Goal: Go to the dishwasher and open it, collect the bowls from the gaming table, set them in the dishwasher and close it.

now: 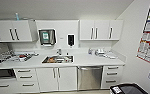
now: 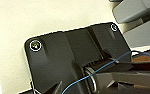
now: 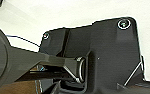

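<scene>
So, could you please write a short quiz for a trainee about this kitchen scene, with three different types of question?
1. True or false: the dishwasher door is open.
2. What is built into the countertop left of the dishwasher? A) a stove B) a sink C) a fridge
3. Fill in: the dishwasher stands between white cabinet doors and a stack of ____.

Key: 1. False, the steel front is shut, its bar handle along the top. 2. B, the sink. 3. Drawers.
</scene>
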{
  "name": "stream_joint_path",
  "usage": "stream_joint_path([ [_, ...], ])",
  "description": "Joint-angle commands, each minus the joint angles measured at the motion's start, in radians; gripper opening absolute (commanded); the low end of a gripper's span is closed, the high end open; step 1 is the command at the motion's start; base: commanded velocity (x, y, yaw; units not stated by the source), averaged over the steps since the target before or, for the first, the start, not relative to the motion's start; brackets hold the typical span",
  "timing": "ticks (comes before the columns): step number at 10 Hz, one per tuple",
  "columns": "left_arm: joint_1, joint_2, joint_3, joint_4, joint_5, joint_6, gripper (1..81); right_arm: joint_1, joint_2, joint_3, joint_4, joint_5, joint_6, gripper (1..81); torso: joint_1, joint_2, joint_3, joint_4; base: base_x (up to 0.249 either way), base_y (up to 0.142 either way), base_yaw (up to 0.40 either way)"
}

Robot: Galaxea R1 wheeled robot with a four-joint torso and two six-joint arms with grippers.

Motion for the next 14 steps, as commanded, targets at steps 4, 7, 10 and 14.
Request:
stream_joint_path([
  [4,-0.058,-0.016,0.008,0.006,0.044,-0.001,81.1,0.049,-0.02,0.011,-0.014,-0.036,-0.002,81.1,0.0,0.0,0.0,0.0,0.144,0.0,0.0],
  [7,-0.057,-0.012,0.008,0.005,0.043,-0.001,81.1,0.049,-0.023,0.011,-0.014,-0.036,-0.002,81.1,0.0,0.0,0.0,0.0,0.144,0.0,0.0],
  [10,-0.058,-0.013,0.008,0.002,0.024,-0.001,81.1,0.049,-0.026,0.008,-0.012,-0.036,-0.002,81.1,0.0,0.0,0.0,0.0,0.145,0.0,0.0],
  [14,-0.058,-0.012,0.008,-0.001,0.023,-0.001,81.1,0.052,-0.026,0.007,-0.012,-0.036,-0.002,81.1,0.0,0.0,0.0,0.0,0.145,0.0,0.0],
])
